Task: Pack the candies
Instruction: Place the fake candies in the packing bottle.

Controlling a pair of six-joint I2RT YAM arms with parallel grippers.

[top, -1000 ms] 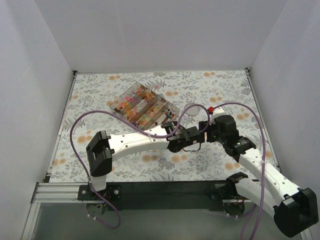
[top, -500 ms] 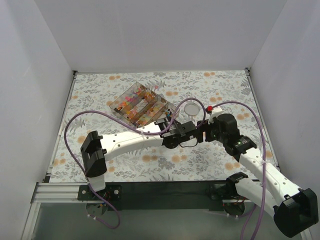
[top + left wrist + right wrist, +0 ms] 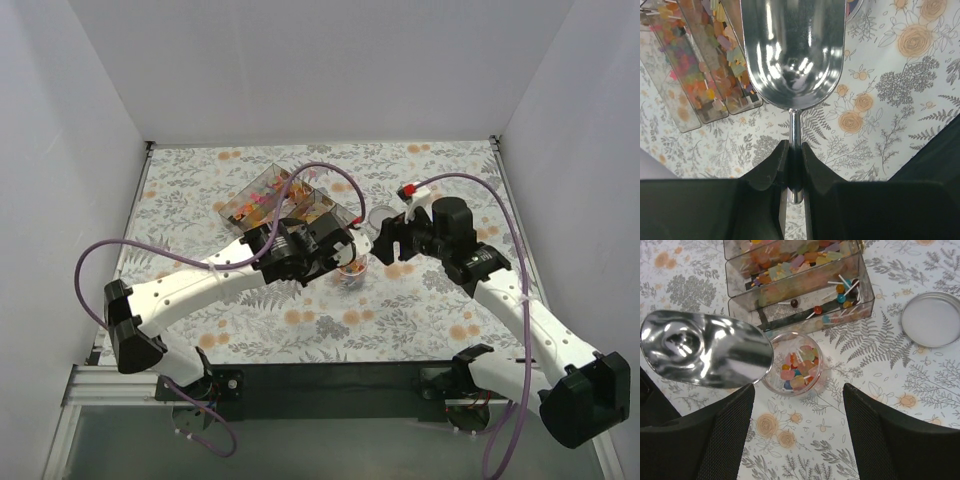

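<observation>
- Table (image 3: 180, 300): covered by a floral cloth, grey leaves with orange blooms.
- Clear divided box (image 3: 800, 300): far side, left of centre, set at an angle to the table edges. Its long compartments hold mixed candies (image 3: 785, 262).
- Small clear jar (image 3: 817, 375): upright and open, just beside the box's near right end, with candies inside.
- Round lid (image 3: 931, 319): flat on the cloth, right of the box, apart from the jar.

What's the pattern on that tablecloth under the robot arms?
The tablecloth is white with grey ferns and leaves and orange flowers, clearest in the right wrist view.
</observation>
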